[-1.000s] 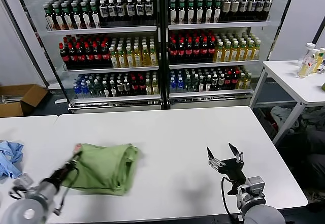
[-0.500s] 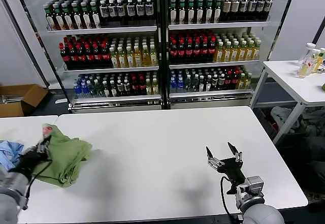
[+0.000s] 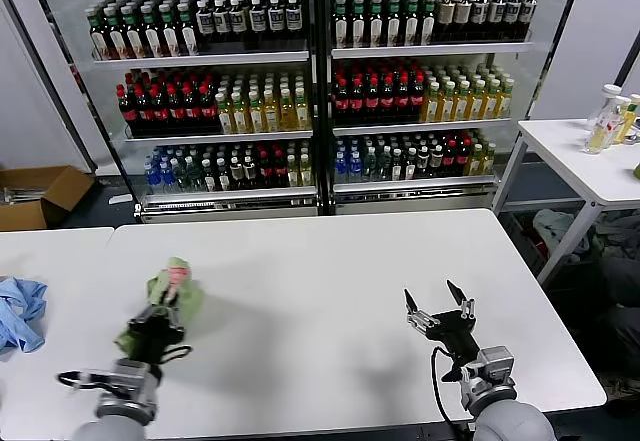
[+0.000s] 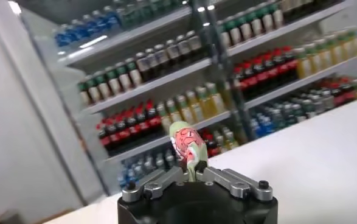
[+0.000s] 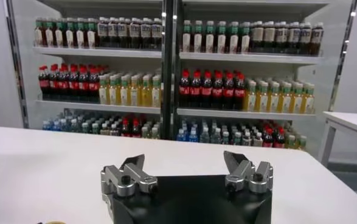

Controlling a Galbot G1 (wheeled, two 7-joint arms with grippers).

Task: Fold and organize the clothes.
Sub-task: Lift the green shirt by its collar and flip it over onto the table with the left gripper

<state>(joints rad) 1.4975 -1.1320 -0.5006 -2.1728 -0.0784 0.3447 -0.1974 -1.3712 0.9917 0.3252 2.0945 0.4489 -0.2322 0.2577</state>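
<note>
The left gripper (image 3: pixel 160 319) is raised at about eight o'clock above the white table (image 3: pixel 330 261), its jaws clenched on a bunched fold of the light green polo shirt (image 3: pixel 172 291); the cloth stands up out of the grip in a narrow crumpled peak, with a patch of red-and-white print at its top. In the left wrist view the same green fabric (image 4: pixel 188 149) pokes up between the closed fingers (image 4: pixel 166 176), red print facing the camera. The rest of the shirt hangs down around the gripper toward the tabletop. Over at nine o'clock, near the table's left edge and well apart from the shirt, lies a small light blue garment (image 3: pixel 20 311). The right gripper (image 3: pixel 437 306) is parked at roughly four o'clock above the table, jaws released and spread wide, holding nothing; the right wrist view shows its fingers (image 5: pixel 129 173) apart. At twelve o'clock, beyond the table, stand shelves of bottles (image 3: pixel 300 91)
</note>
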